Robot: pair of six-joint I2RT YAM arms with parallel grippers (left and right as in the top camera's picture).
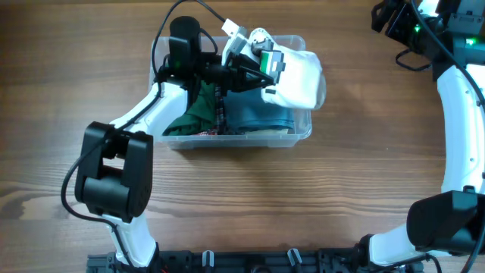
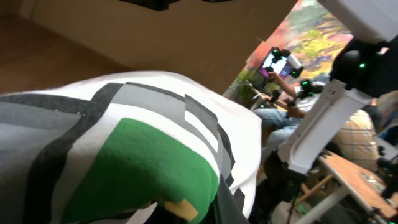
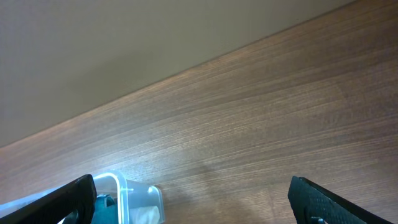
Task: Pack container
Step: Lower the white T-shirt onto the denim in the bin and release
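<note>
no readable text, labels or numbers anywhere

- Overhead: we look straight down on the table (image 1: 341,197), far enough off to take in both arms and the container (image 1: 301,135) at upper centre. The arm bases lie at the lower edge.
- Left wrist: we sit very close to a white, grey and green cloth (image 2: 124,155) that fills the lower left. We face sideways and upward past it to the right arm (image 2: 317,134) and the room behind.
- Right wrist: we look low across bare table from well away, with the right gripper (image 3: 191,190) jaws framing the lower corners.
- Shared: the container's corner shows at lower left in the right wrist view. The cloth shows overhead, atop the container.
</note>
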